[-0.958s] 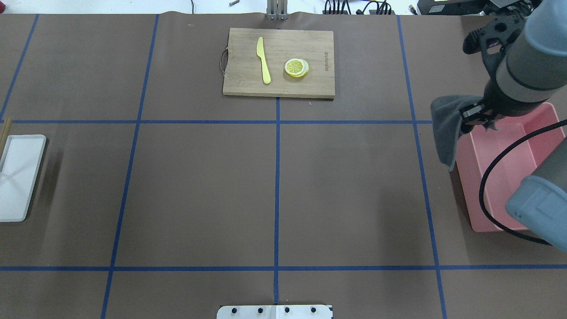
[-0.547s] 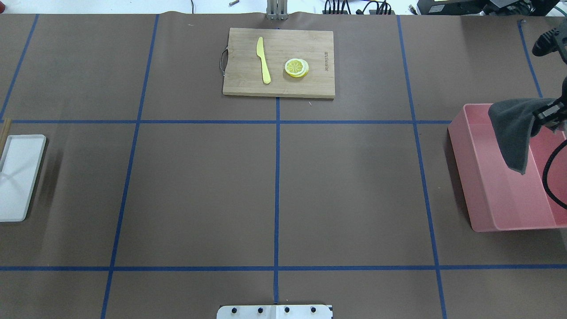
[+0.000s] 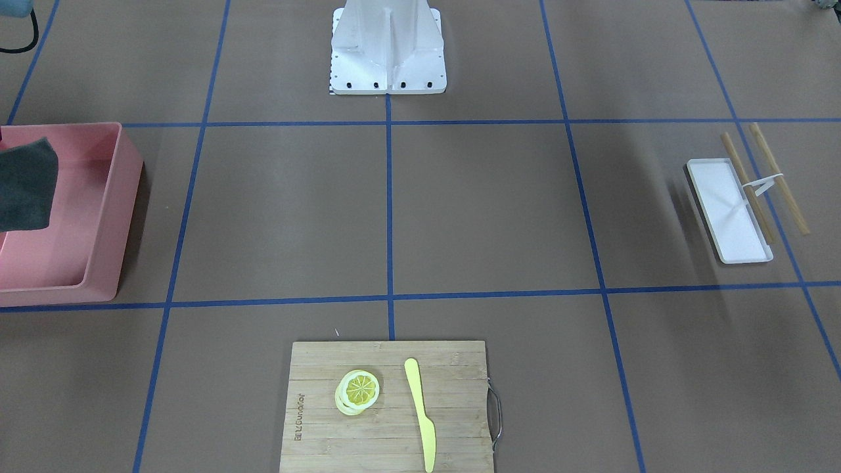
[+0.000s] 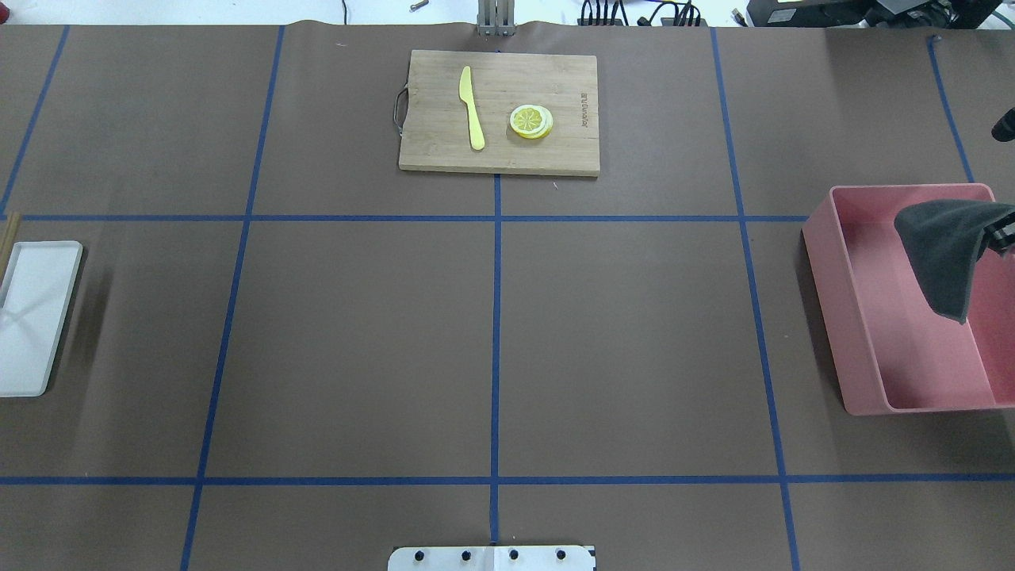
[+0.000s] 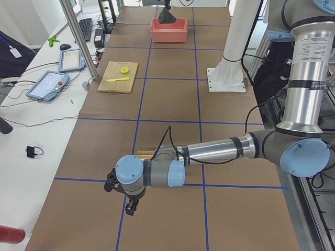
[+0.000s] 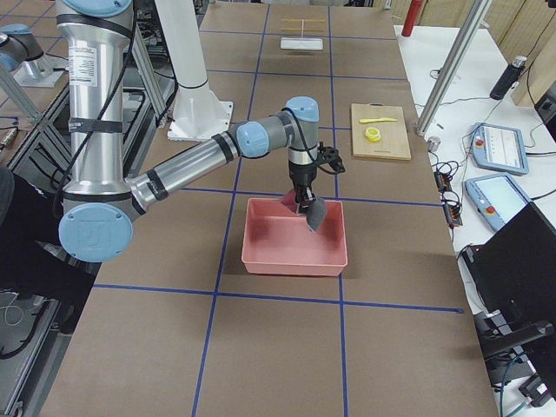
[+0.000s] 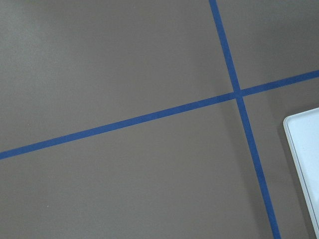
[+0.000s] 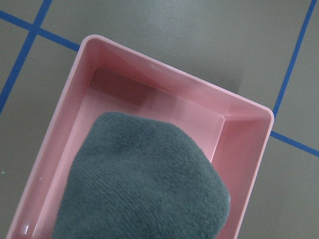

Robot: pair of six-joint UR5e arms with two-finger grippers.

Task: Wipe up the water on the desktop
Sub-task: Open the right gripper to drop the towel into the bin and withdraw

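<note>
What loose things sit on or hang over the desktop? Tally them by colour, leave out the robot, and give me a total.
Yellow: 2, knife and lemon slice stack
Tan wood: 3, cutting board and two sticks
Pink: 1, bin
Grey: 1, cloth
White: 1, tray
Total: 8

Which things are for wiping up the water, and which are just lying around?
For the job: gray cloth, brown desktop, pink tub below the cloth.
Just lying around: cutting board, yellow knife, lemon slices, white tray, wooden sticks.
</note>
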